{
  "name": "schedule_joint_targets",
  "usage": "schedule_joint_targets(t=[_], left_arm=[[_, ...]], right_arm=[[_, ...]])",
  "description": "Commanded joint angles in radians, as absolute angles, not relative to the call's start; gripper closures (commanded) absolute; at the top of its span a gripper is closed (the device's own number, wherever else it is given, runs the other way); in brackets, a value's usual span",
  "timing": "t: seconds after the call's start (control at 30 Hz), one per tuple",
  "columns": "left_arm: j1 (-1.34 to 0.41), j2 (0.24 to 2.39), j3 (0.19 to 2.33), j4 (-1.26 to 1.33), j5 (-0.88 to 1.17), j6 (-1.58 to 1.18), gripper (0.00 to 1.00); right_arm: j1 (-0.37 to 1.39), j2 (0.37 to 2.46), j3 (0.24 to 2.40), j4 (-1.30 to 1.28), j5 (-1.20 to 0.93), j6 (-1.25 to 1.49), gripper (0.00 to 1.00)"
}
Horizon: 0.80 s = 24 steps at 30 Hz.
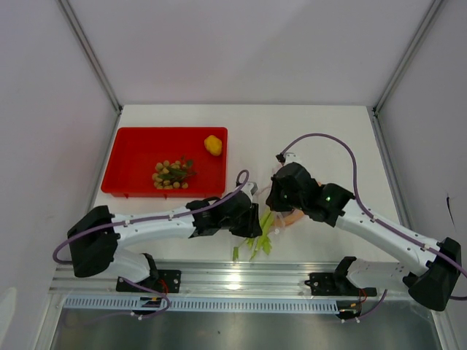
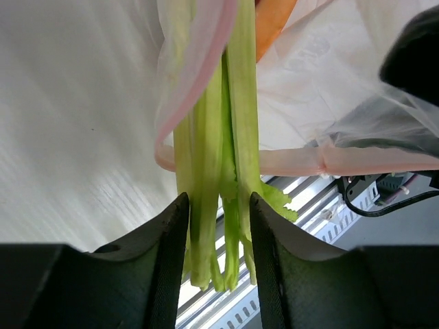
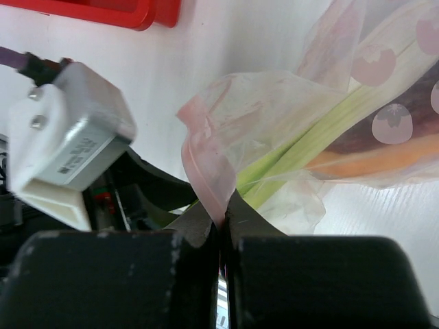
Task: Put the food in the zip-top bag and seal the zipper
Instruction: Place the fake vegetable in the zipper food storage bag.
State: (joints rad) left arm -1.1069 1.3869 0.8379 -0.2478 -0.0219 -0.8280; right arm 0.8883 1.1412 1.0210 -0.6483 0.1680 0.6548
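Note:
The long green stalks [image 2: 233, 123] lie half inside the clear zip-top bag [image 3: 274, 137], their cut ends sticking out toward the table's near edge [image 1: 259, 242]. My left gripper [image 2: 217, 205] has its jaws closing around those ends. My right gripper [image 3: 223, 219] is shut on the pink zipper [image 3: 206, 164], holding the mouth up. An orange carrot piece [image 3: 384, 161] and the purple sweet potato [image 3: 391, 133] lie inside the bag beside the stalks. The yellow fruit [image 1: 213, 145] and the tan berries [image 1: 171, 175] are in the red tray.
The red tray [image 1: 131, 157] stands at the back left of the white table. Both arms meet at the table's middle, near the metal rail [image 1: 241, 281] along the front edge. The left wrist camera [image 3: 65, 140] sits close beside the bag mouth.

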Motion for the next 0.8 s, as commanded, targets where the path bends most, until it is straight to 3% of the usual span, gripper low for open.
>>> schedule_joint_targets(t=[0.0,0.1,0.27,0.77], left_arm=[[-1.117,1.42,0.891,-0.215,-0.008,-0.808,0.58],[-1.118,1.442,0.907,-0.209,-0.008,-0.807,0.67],[-1.109,1.453,0.933,-0.21,-0.008,-0.795,0.99],[-1.065,1.376,0.956,-0.149,-0.236,-0.838,0.99]], right_arm=[[0.893,1.115,1.037,-0.635,0.18,0.664,1.0],[0.893,1.114,1.039,-0.635,0.178,0.666,1.0],[0.893,1.103,1.043,-0.643,0.178,0.672,1.0],[0.894,1.088,1.042,-0.647,0.176,0.698,1.0]])
